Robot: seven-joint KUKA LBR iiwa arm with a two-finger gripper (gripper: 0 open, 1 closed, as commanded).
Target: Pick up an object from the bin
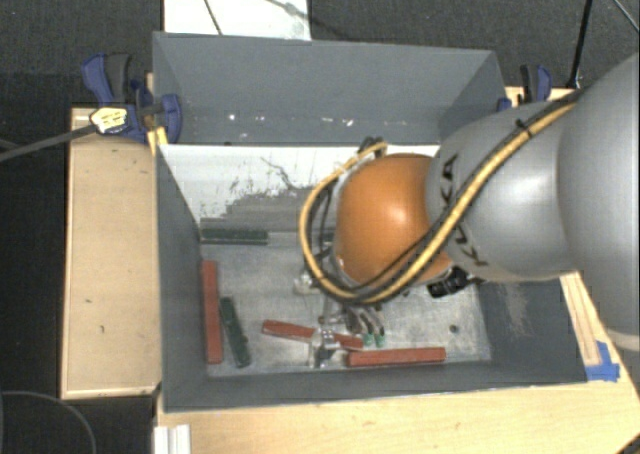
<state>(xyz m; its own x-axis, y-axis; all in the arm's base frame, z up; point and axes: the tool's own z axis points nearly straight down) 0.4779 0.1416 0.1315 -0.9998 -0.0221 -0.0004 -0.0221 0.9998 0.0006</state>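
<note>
Arm low between two red sticks

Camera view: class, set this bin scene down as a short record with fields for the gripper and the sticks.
gripper: low over the bin floor, front middle
nearest: short red-brown stick view-left of it; front red-brown stick view-right
left side: left red-brown stick, slanted dark green stick beside it
rear left: rear dark green stick, along the back wall

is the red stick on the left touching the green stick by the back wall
Apart. The camera view shows bare bin floor between the red stick's upper end and the green stick.
</note>
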